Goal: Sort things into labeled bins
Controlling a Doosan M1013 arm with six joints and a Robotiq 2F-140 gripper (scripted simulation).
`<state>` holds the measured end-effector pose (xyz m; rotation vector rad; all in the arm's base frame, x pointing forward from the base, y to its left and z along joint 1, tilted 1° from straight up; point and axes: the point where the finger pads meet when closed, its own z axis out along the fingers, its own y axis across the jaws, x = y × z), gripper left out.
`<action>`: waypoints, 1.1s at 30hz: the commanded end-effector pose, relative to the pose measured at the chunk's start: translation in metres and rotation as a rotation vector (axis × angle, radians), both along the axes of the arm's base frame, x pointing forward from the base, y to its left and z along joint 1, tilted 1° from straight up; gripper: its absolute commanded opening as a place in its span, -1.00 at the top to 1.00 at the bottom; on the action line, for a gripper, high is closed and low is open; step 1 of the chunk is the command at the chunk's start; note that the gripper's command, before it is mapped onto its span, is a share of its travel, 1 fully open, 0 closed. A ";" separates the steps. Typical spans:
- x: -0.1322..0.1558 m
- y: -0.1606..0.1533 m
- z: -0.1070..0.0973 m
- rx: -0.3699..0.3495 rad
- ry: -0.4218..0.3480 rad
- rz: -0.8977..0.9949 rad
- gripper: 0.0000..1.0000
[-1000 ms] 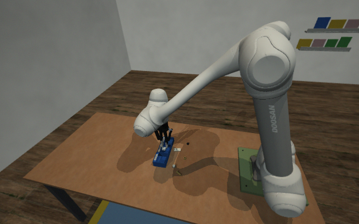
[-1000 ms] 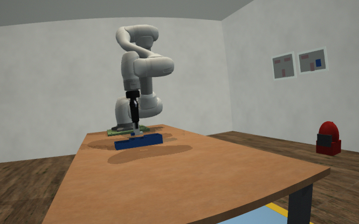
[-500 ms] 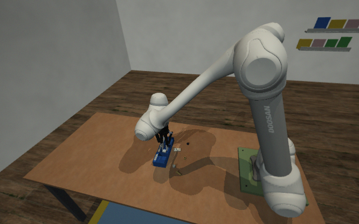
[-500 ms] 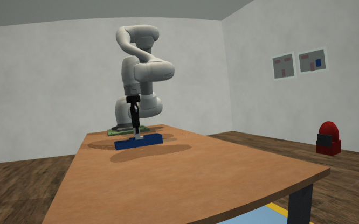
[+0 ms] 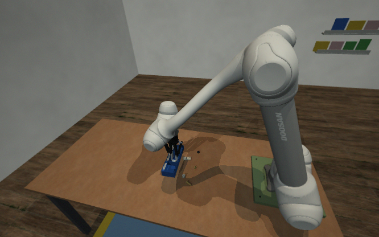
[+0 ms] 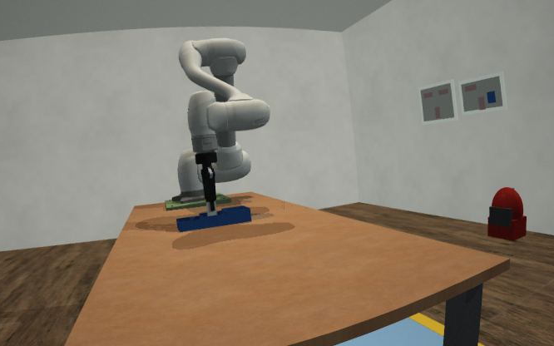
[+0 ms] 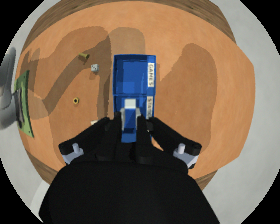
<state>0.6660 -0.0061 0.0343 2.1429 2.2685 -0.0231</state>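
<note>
A long blue bin block (image 5: 172, 164) lies on the table, with white labels along one side in the wrist view (image 7: 132, 83). It also shows in the exterior view (image 6: 213, 218). My gripper (image 5: 173, 155) (image 6: 211, 210) hangs straight down over the bin's middle, fingertips just above its rim. In the wrist view the fingers are shut on a small blue-and-white block (image 7: 130, 106). Small loose parts lie right of the bin: a black washer (image 5: 197, 152), a brass nut (image 5: 195, 167), a small grey piece (image 5: 183, 175) and a brass bolt (image 5: 186, 182).
A small white tag (image 5: 186, 158) lies beside the bin. The arm's green base plate (image 5: 262, 182) is at the table's right end. The table edge runs along the front.
</note>
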 end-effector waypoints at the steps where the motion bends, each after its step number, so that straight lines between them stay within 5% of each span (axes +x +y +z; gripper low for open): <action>1: 0.000 0.000 0.000 0.000 0.000 0.000 0.77; 5: 0.000 0.000 0.000 0.000 0.000 0.000 0.64; 33: 0.000 0.000 0.012 0.000 0.000 0.000 0.64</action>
